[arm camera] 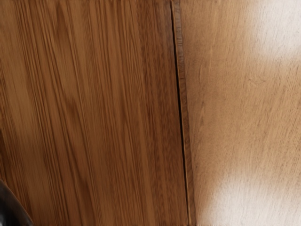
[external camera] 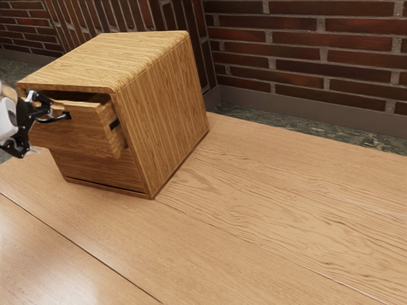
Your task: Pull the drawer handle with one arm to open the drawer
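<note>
A wooden cabinet point(external camera: 162, 95) stands on the table, at the exterior view's left. Its upper drawer point(external camera: 82, 130) is pulled partway out toward that left edge, with a dark gap showing along its side. My black gripper point(external camera: 57, 112) reaches in from the left edge and is shut on the drawer handle point(external camera: 56, 108), a small dark metal bar on the drawer front, with one finger above it and one below. In the wrist view the darker drawer front point(arm camera: 94, 113) lies just under my hand, and its edge point(arm camera: 181, 117) runs beside the lighter table point(arm camera: 240, 122).
The wooden table point(external camera: 267, 216) stretches wide to the exterior view's right and front. A brick wall point(external camera: 305, 51) runs behind the cabinet, with a strip of grey floor point(external camera: 331, 127) at its foot. A closed lower drawer front point(external camera: 95, 168) sits under the open one.
</note>
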### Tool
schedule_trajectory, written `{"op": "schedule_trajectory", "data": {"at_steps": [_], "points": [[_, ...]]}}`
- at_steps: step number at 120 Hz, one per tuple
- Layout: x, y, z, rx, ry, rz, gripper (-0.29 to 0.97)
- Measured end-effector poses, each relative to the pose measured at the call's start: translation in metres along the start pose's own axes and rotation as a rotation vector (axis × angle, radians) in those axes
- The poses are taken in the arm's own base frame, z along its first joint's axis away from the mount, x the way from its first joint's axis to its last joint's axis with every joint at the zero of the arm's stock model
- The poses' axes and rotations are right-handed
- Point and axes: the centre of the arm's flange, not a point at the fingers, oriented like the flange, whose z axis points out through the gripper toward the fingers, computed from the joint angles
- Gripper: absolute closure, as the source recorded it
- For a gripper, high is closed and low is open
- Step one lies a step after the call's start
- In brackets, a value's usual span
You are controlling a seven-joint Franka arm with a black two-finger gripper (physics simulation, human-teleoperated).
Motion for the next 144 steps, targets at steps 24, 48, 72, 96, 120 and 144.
{"op": "schedule_trajectory", "data": {"at_steps": [24, 48, 72, 96, 120, 144], "points": [[-0.003, 0.023, -0.019, 0.018, 0.012, 0.005, 0.04], [-0.004, 0.048, -0.035, 0.029, 0.021, 0.013, 0.05], [-0.004, 0.063, -0.046, 0.024, 0.017, 0.032, 0.04], [-0.008, 0.079, -0.052, 0.002, 0.006, 0.040, 0.01], [-0.013, 0.095, -0.049, -0.028, 0.007, 0.032, 0.00], [-0.018, 0.112, -0.055, -0.043, 0.005, 0.019, 0.00]]}}
